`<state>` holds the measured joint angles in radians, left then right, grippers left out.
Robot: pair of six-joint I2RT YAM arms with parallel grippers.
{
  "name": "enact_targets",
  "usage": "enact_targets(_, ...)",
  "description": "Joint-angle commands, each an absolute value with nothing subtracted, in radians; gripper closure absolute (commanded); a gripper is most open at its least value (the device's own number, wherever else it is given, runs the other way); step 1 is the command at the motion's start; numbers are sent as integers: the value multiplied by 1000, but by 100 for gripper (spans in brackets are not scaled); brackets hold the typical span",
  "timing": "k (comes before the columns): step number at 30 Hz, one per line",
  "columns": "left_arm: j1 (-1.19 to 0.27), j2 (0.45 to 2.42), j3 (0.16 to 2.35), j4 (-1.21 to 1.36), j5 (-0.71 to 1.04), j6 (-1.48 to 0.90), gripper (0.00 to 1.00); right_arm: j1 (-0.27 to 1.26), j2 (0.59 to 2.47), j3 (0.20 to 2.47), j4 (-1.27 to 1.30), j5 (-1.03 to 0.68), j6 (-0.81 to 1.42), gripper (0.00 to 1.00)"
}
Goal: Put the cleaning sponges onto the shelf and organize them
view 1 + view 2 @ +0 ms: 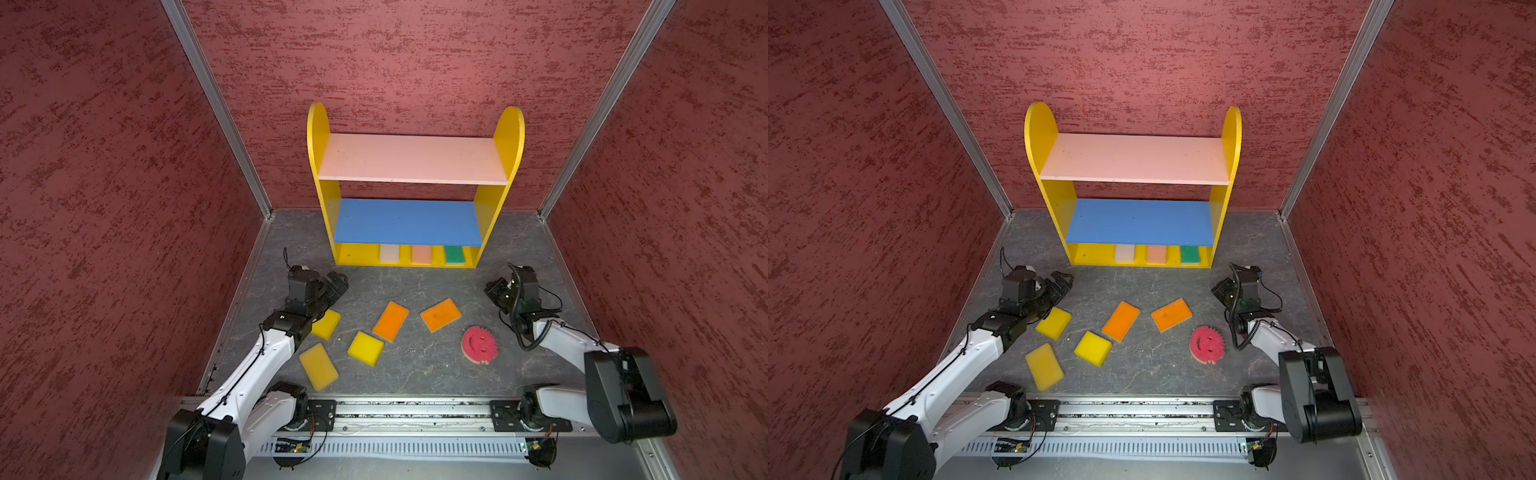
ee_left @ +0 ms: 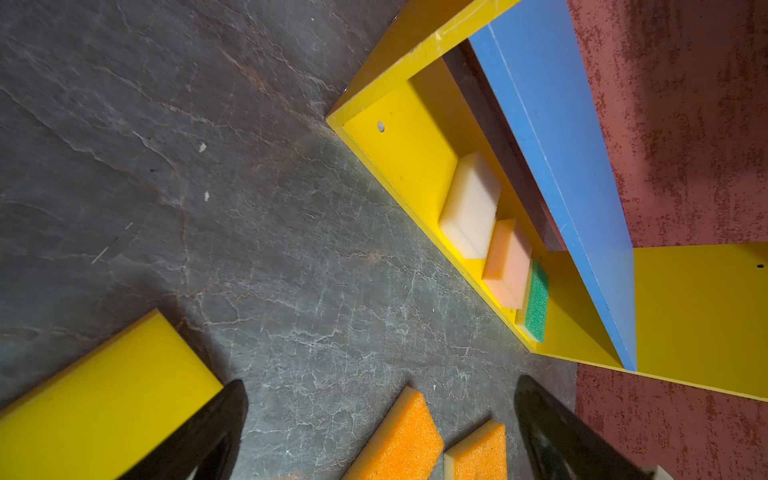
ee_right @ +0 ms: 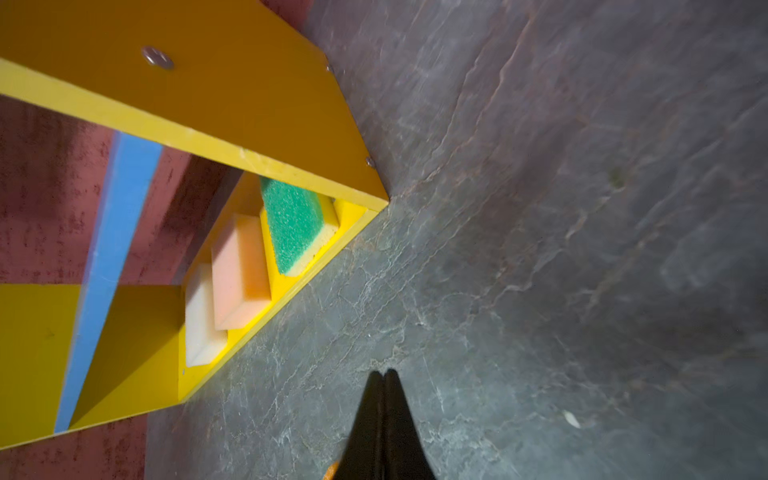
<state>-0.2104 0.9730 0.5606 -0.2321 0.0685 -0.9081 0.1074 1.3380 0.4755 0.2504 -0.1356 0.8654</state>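
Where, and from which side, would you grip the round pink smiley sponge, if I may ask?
From above, I think, jaws across opposite edges of the pink smiley sponge: it lies face up on the floor, apart from the others, so its scalloped rim is what can be pinched. The right gripper is nearest, but shut; it must open first.

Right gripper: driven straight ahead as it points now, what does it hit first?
Probably the shelf: in the right wrist view the shut right gripper aims across bare floor at its yellow side panel's front corner, beside the green sponge. Pitched down, it could meet floor first.
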Motion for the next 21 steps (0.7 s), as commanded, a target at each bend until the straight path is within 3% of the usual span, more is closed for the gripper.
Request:
enact_targets(1,-209,956,547,-240,53,-914,1,133,1419,544,395,-222,829,93)
enact_targets(11,-233,976,561,-246,47,-922,0,149,1684,605,631,-256,825,88)
enact_targets(21,-247,983,558,-233,46,-923,1,171,1767,576,836,-162,895,80)
